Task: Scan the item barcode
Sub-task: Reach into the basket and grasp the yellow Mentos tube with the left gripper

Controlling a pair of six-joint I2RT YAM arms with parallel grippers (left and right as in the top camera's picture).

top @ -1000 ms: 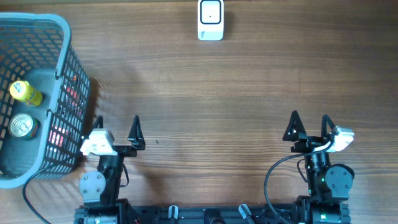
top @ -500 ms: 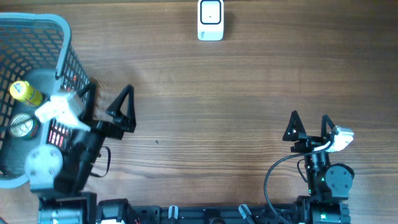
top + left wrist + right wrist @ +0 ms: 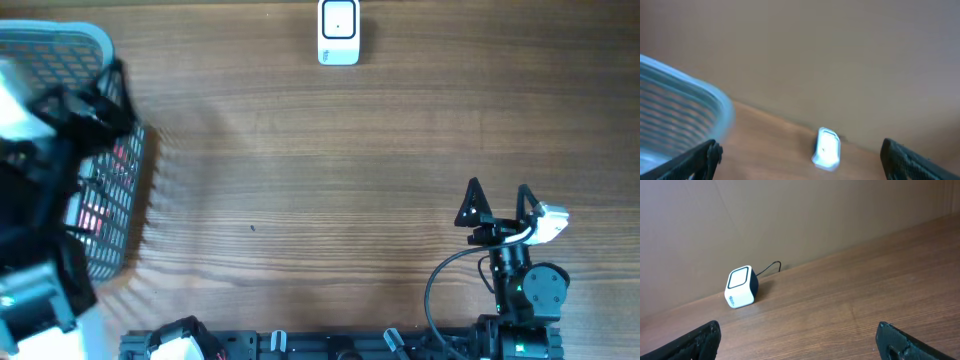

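The white barcode scanner [image 3: 338, 32] stands at the table's far edge; it also shows as a blurred scanner [image 3: 826, 148] in the left wrist view and as a scanner [image 3: 741, 287] with a black cable in the right wrist view. My left arm is raised high over the blue mesh basket [image 3: 125, 190] and blurred. Its gripper [image 3: 88, 100] is open and empty. The item is hidden under that arm. My right gripper [image 3: 497, 205] rests open and empty at the near right. The basket rim [image 3: 690, 95] shows at the left of the left wrist view.
Bare wooden tabletop [image 3: 330, 180] lies between the basket, the scanner and the right arm. A plain brown wall [image 3: 790, 215] rises behind the scanner. The arm bases and cables [image 3: 440, 290] line the near edge.
My left arm has swung up and leftward from the near edge to over the basket, now covering the yellow bottle and the can inside. The right arm has not moved.
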